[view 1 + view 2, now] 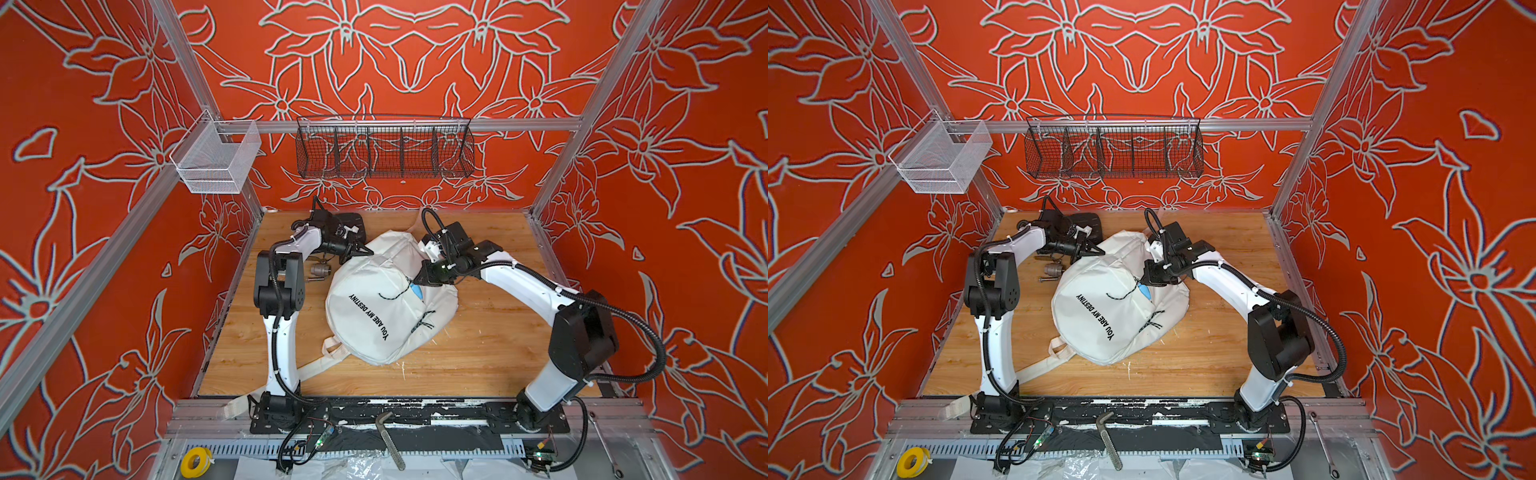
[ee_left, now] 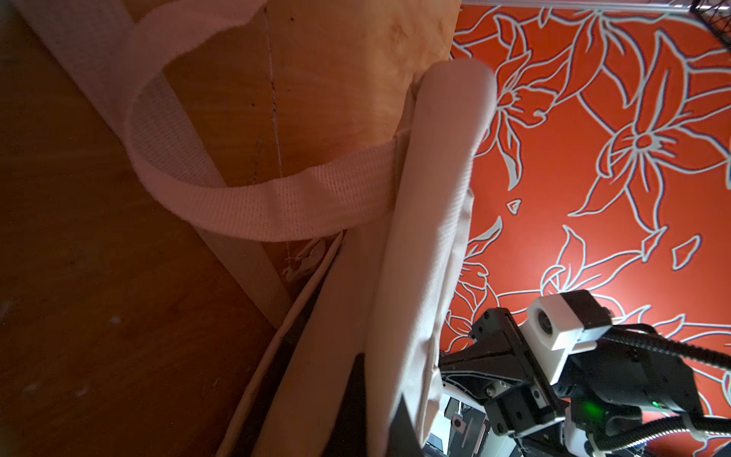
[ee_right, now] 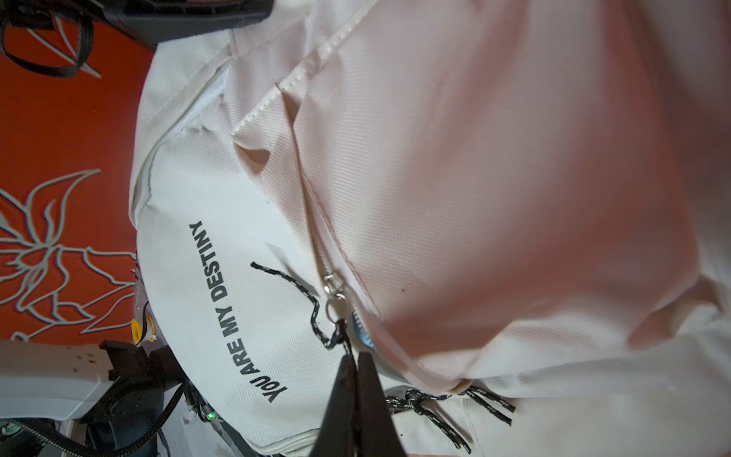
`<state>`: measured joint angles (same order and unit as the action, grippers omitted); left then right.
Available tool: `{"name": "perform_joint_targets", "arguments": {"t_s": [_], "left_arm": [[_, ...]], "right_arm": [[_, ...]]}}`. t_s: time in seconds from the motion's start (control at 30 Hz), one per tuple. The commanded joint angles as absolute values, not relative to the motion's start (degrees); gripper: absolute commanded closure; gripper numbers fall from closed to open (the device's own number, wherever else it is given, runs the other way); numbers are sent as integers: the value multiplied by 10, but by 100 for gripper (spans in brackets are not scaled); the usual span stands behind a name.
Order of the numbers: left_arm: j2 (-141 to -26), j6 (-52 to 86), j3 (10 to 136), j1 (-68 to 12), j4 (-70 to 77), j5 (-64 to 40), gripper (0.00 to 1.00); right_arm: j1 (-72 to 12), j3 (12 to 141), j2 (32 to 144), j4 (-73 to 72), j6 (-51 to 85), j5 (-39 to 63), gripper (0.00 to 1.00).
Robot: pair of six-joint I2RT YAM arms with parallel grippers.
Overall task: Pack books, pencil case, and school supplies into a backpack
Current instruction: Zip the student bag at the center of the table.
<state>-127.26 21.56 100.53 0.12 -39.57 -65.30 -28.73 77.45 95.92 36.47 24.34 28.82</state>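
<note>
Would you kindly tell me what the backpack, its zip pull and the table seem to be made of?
The backpack: likely woven synthetic cloth, white, matte; a fine weave grain shows.
The zip pull: braided black cord with pale flecks, tied to a shiny metal ring.
The table: wood or wood-look laminate, unclear which; grain lines and a slight sheen.

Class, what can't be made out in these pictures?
- Inside the backpack: fabric hides it in every view; only a blue sliver shows by the zip pull.
- Left gripper: under fabric, cut off by the left wrist view's edge.
- Black case: behind the left arm, both top views.
</note>
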Motion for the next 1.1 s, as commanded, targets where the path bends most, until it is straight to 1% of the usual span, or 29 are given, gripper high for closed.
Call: {"name": "perform_joint_targets", "arguments": {"t_s": [0.0,0.3,0.7,0.77,0.83,0.9,0.97,1.07], "left_arm": [[-1244,235,1013,73,-312,-590,100],[-1265,271,1031,108,-288,-595,100],[-1280,260,1062,123,-315,-592,100],[-1277,270,1056,132,-303,-592,100],[-1283,253,1073,133,-332,-592,100],[-1291,236,1088,130,-358,-600,100],[-1296,221,1089,121,-375,-610,100],[-1298,194,1078,91,-396,-607,100]], "right_arm": [[-286,767,934,548,256,287,100],[-288,692,923,553,253,298,100],[-289,658,904,580,239,285,100],[-288,653,903,596,235,268,100],[-286,646,904,605,229,254,100],[-285,648,903,603,232,253,100],[-286,666,893,571,247,271,100],[-290,725,878,540,249,272,100]]}}
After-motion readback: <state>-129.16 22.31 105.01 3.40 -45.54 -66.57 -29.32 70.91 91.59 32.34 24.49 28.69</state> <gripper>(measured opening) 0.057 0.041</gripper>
